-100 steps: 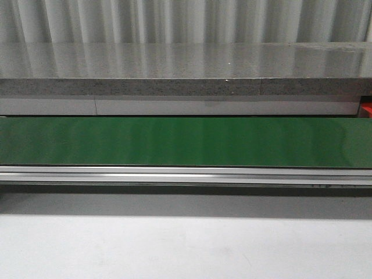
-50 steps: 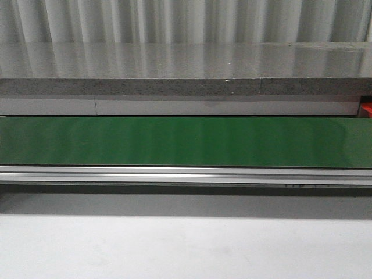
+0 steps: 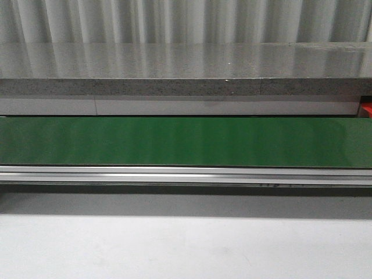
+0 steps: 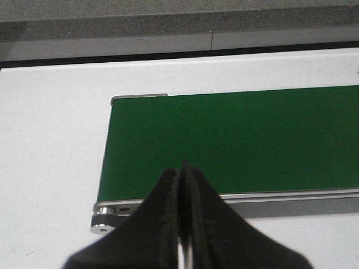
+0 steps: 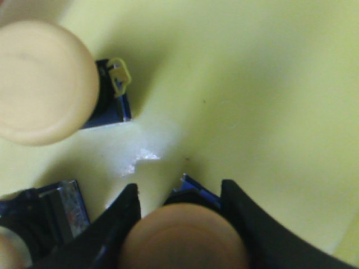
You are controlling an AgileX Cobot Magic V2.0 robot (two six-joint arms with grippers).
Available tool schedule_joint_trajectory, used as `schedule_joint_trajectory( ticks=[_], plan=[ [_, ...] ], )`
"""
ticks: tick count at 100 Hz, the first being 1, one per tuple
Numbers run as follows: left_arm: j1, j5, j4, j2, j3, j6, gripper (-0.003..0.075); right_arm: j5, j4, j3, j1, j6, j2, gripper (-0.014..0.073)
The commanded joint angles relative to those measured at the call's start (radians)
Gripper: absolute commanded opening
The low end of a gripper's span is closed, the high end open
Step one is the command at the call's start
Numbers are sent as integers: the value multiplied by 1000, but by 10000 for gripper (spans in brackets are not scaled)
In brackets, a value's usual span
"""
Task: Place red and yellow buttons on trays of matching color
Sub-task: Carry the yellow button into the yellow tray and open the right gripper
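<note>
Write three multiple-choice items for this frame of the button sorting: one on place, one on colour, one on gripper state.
1. Where is the button between the right gripper's fingers?
A. over the yellow tray
B. on the green belt
C. on the grey shelf

2. What colour is the conveyor belt?
A. red
B. green
C. blue

3. How do the left gripper's fingers stand?
A. wide apart
B. closed on a button
C. pressed together, holding nothing

Answers:
1. A: the right gripper brackets a yellow button just above the yellow tray, beside another button lying there.
2. B: the conveyor belt is green.
3. C: the left gripper has its fingers touching, nothing between them.
</note>
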Motion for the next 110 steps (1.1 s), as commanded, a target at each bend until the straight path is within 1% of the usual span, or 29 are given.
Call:
schedule_joint_trajectory(
  ticks=[1,12,19,26,46,83,93,110],
  plan=[
    [-8,-73,-17,2,-26,1,-20,-15,-23,-20,-7,-1,-29,357],
    [-8,-73,-17,2,-26,1,-20,-15,-23,-20,-7,-1,-30,476],
    [-8,-73,-17,2,-26,1,-20,-12,-23,-20,-7,-1,-31,530],
    [-8,-73,-17,2,-26,1,-20,-6,-23,-21,-7,-1,-33,562],
    [-8,-73,-17,2,-26,1,-20,50,-23,-53,-7,-1,-66,563],
    [-8,-73,-17,2,-26,1,-20,57,-14,-55,3,-1,-299,563],
    [-8,-73,-17,2,-26,1,-20,47,-9,-55,64,-2,-376,563],
    [-8,-73,-17,2,-26,1,-20,3,-9,-55,280,-82,-496,563]
  ],
)
